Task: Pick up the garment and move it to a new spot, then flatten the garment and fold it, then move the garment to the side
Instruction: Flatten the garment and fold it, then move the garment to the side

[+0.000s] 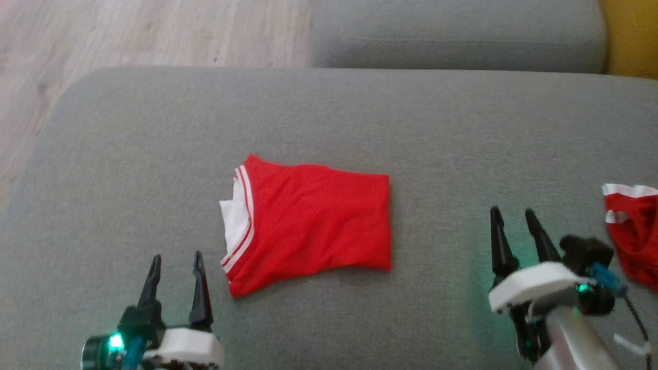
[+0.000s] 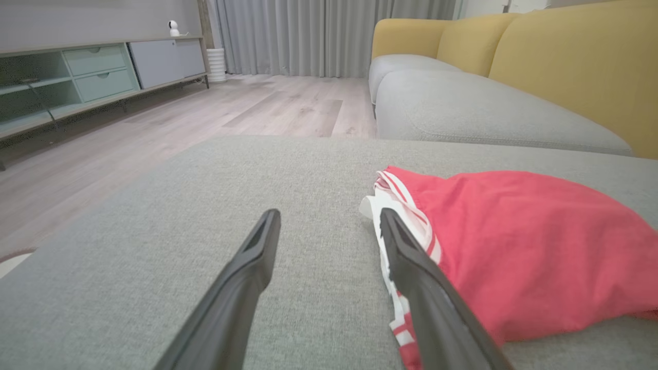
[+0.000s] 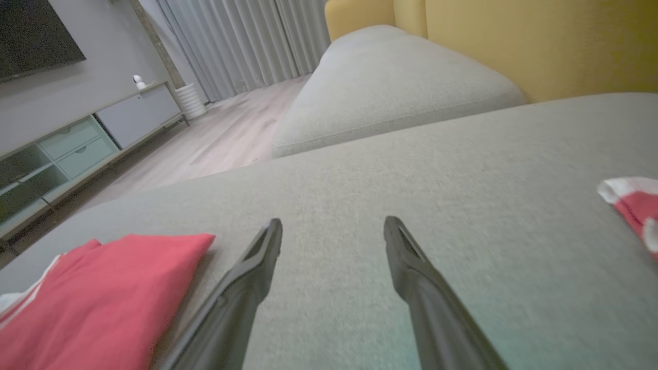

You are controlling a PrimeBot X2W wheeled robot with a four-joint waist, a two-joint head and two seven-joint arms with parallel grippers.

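The garment (image 1: 313, 218) is red with white-striped trim and lies folded into a rough rectangle in the middle of the grey sofa cushion (image 1: 360, 113). My left gripper (image 1: 176, 260) stands open at the lower left, just left of the garment's striped edge (image 2: 406, 205), not touching it. My right gripper (image 1: 513, 214) is open at the lower right, well to the right of the garment (image 3: 97, 293), with nothing between its fingers. In the left wrist view the left gripper (image 2: 329, 218) points past the striped hem.
A second red and white piece of cloth (image 1: 635, 231) lies crumpled at the cushion's right edge. Another grey seat cushion (image 1: 457, 31) and a yellow backrest (image 2: 576, 61) lie beyond. Wooden floor (image 1: 128, 36) is to the left, past the cushion's edge.
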